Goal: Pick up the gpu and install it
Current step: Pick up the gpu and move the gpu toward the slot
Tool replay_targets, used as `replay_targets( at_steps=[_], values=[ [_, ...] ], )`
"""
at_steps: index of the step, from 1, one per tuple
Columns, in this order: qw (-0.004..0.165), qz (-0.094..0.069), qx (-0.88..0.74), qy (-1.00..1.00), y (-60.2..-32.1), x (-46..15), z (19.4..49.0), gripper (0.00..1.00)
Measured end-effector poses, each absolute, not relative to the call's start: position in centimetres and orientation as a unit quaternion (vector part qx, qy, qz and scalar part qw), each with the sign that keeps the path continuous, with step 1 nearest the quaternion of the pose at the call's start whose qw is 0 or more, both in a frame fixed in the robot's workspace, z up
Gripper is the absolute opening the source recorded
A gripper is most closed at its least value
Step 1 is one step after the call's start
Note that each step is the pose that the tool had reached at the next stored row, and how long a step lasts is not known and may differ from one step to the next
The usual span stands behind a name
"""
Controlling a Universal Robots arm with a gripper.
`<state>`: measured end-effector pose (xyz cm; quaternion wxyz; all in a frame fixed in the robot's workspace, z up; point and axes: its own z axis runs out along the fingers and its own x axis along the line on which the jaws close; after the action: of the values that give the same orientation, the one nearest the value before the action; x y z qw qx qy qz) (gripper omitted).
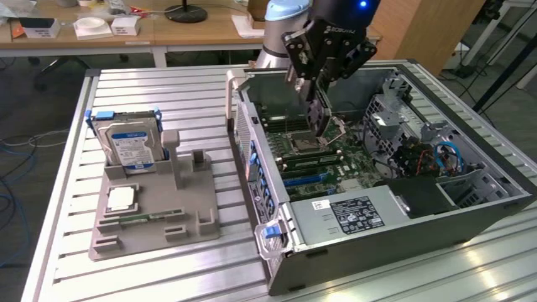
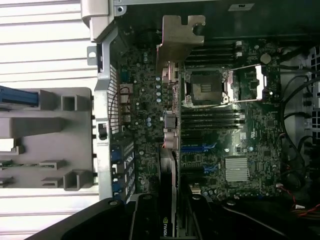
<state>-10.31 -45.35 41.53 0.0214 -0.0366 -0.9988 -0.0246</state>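
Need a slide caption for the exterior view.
End effector holds the gpu over the motherboard in the open case; hard drive stands on the gray tray.

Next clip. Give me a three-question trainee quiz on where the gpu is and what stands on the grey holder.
1. True or false: the gpu lies on the holder.
2. What does the gripper hold? A the memory stick; B the gpu; C nothing.
3. Fill in: the hard drive stands upright on the ____.
Key: 1 false, it hangs over the motherboard. 2 B. 3 holder.
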Motion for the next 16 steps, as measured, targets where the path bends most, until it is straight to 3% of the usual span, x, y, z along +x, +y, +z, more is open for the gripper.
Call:
replay_targets(
  at_steps=[16],
  values=[
    [0.036, -0.024, -0.037, -0.998, -45.3, -3.1, 41.2, 0.26]
  ],
)
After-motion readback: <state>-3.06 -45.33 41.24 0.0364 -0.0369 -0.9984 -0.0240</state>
